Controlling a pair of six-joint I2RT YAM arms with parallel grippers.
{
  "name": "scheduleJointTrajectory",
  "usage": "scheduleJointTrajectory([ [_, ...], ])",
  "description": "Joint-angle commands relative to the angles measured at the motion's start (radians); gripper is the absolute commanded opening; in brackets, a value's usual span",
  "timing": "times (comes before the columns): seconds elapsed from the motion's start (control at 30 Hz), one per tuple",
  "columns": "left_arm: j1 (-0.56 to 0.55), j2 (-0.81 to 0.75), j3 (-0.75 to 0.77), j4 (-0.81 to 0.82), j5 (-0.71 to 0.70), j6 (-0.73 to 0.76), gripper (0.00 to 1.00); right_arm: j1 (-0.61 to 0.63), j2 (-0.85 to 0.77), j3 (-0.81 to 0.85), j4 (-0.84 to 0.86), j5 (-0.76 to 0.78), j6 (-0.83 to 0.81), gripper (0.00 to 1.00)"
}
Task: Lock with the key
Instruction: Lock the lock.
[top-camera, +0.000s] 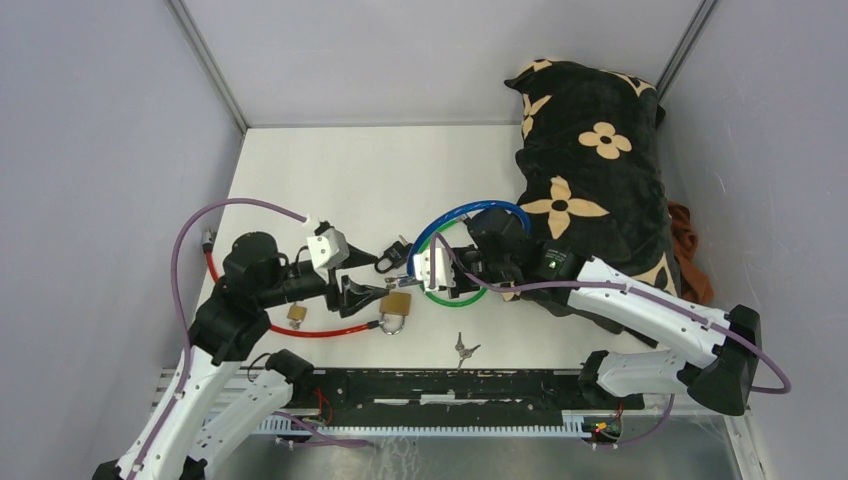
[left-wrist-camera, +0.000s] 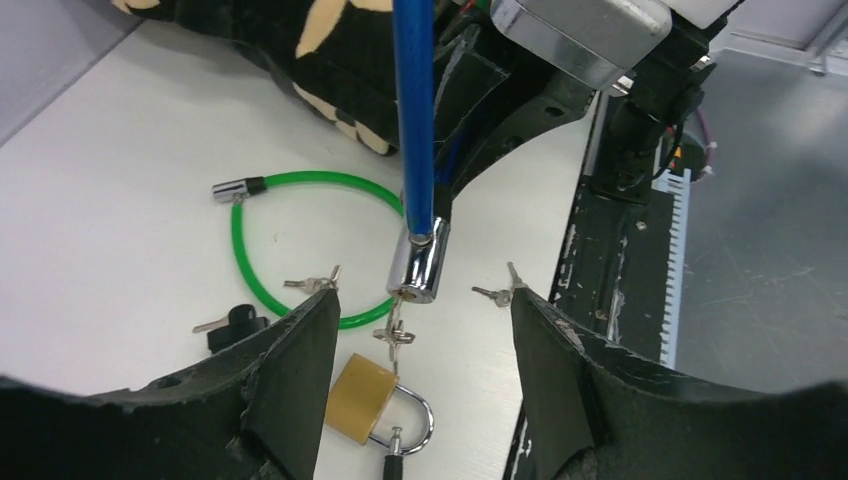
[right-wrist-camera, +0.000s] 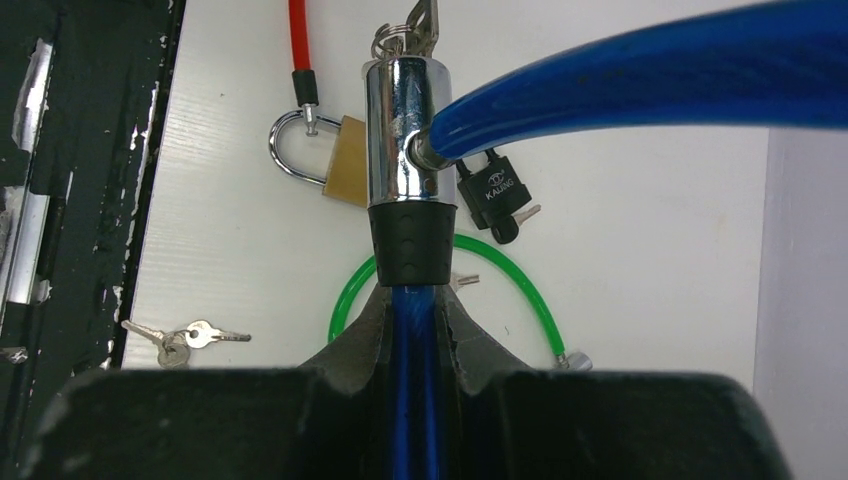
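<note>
The blue cable lock (right-wrist-camera: 640, 80) hangs above the white counter (top-camera: 330, 180), a key (left-wrist-camera: 397, 330) dangling from its chrome cylinder (right-wrist-camera: 400, 130). The right gripper (right-wrist-camera: 410, 300) is clamped on the cable. The left gripper (left-wrist-camera: 422, 305) is spread wide either side of the cylinder, touching nothing. The top and left wrist views show the flowered cushion (top-camera: 590, 180).

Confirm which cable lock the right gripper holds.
The blue cable lock: the right gripper clamps it behind its chrome cylinder. The green cable lock and red cable lock lie flat on the table.
</note>
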Motion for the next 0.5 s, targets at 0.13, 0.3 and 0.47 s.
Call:
scheduleJointTrajectory([
  [0.13,-0.003,-0.012,-0.133,0.223,0.093,-0.176,0.65,0.015,0.012,0.084,0.028,-0.011,-0.019,0.0],
  [0.3,-0.002,-0.037,-0.201,0.317,0.081,-0.23,0.64,0.021,0.021,0.092,0.026,-0.022,-0.021,0.0],
  [0.47,-0.002,-0.044,-0.209,0.297,0.053,-0.189,0.64,0.025,0.024,0.098,0.017,-0.024,-0.023,0.0],
])
